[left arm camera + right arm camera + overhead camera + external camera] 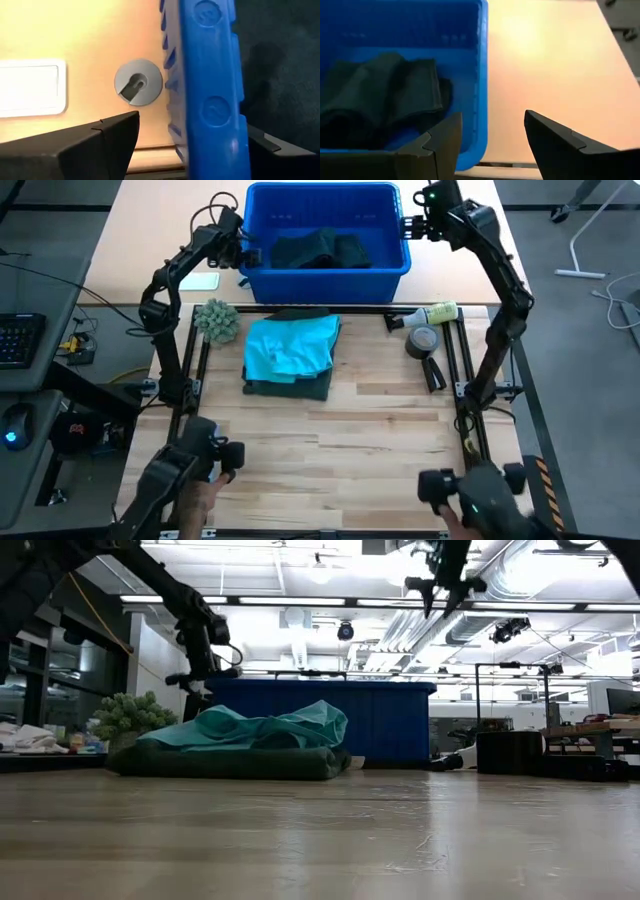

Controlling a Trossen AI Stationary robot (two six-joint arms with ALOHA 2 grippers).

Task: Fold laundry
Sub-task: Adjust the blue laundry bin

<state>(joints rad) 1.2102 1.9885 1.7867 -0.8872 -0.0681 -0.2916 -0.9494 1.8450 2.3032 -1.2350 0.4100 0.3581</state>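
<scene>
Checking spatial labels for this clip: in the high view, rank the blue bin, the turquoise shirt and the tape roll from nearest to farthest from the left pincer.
1. Blue bin: the open left pincer straddles its left wall.
2. Turquoise shirt: mid-table, on a dark green garment.
3. Tape roll: right side, by the bottle.

Long strip lights (300, 600) glare off a white ceiling crossed by ducts (420, 630). A grey floor (580, 240) surrounds the pale wood surface (330, 430); a keyboard (20, 340) sits on a dark side desk (40, 300).
</scene>
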